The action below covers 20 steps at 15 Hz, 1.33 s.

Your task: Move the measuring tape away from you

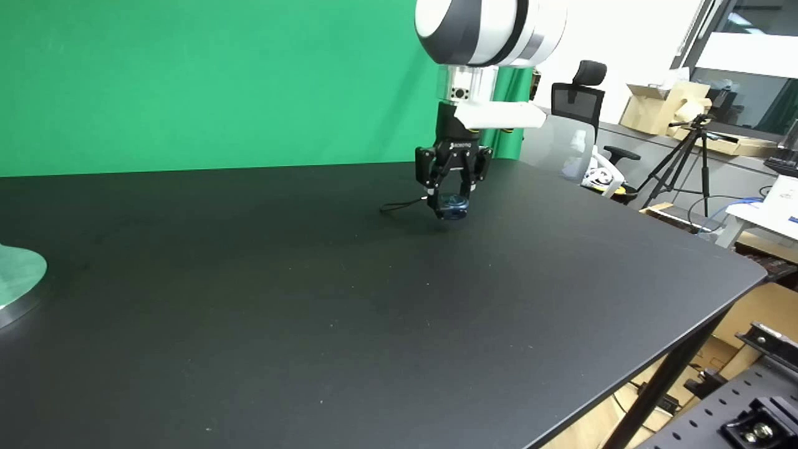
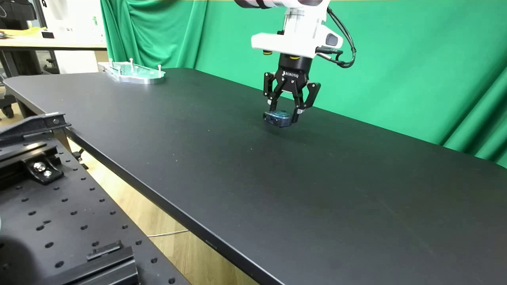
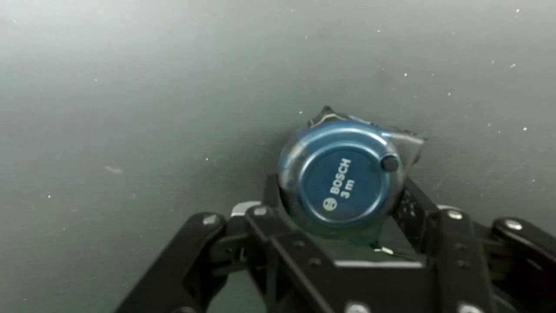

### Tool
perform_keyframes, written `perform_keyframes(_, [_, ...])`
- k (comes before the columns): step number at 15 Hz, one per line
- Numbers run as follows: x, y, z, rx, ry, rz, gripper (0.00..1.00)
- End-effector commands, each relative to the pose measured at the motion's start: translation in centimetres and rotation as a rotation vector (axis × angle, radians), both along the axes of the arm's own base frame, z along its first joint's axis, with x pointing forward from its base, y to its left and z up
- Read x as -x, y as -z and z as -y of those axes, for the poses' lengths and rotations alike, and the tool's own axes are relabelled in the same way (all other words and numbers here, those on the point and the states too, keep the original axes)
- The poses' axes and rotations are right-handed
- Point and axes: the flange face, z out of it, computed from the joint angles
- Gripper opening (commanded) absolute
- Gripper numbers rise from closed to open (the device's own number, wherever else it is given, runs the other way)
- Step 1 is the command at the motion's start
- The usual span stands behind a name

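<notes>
The measuring tape is a small round blue case marked BOSCH 3 m with a dark button, seen in the wrist view (image 3: pixel 341 187). It also shows in both exterior views (image 1: pixel 453 207) (image 2: pixel 278 118). My gripper (image 3: pixel 340 184) points down with a finger against each side of the case, shut on it. The gripper also shows in both exterior views (image 1: pixel 452 198) (image 2: pixel 284 113). The tape appears just above the table; a faint shadow lies under it. A thin dark strap (image 1: pixel 402 204) sticks out to one side in an exterior view. The tape's underside is hidden.
The black table (image 1: pixel 312 299) has a green curtain (image 1: pixel 218 81) along its far side. A pale green round-edged disc (image 1: pixel 19 274) stands at the left. A clear greenish plate with pegs (image 2: pixel 132 73) stands near a table end. A perforated metal board (image 2: pixel 59 221) adjoins the near edge.
</notes>
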Motion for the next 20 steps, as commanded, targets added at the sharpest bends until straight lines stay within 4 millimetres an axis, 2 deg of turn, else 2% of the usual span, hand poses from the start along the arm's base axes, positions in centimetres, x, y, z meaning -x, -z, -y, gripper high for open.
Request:
perform_keyframes(1, [-0.6,-0.1,0.4,-0.002,0.008,0.005,0.42])
perform_keyframes(6, [-0.6,0.4,0.4,-0.004,0.002,0.015,0.42])
perform_keyframes(7, [-0.6,0.5,0.4,-0.004,0.001,0.013,0.63])
perform_keyframes(8, [-0.5,0.6,0.4,-0.005,0.001,0.011,0.92])
perform_keyframes(11, [-0.6,0.6,0.4,-0.004,0.001,0.012,1.0])
perform_keyframes(15, [-0.3,-0.1,0.2,-0.004,0.002,0.02,1.0])
perform_keyframes(20, [1.7,-3.1,-1.5,-0.002,-0.027,0.039,1.0])
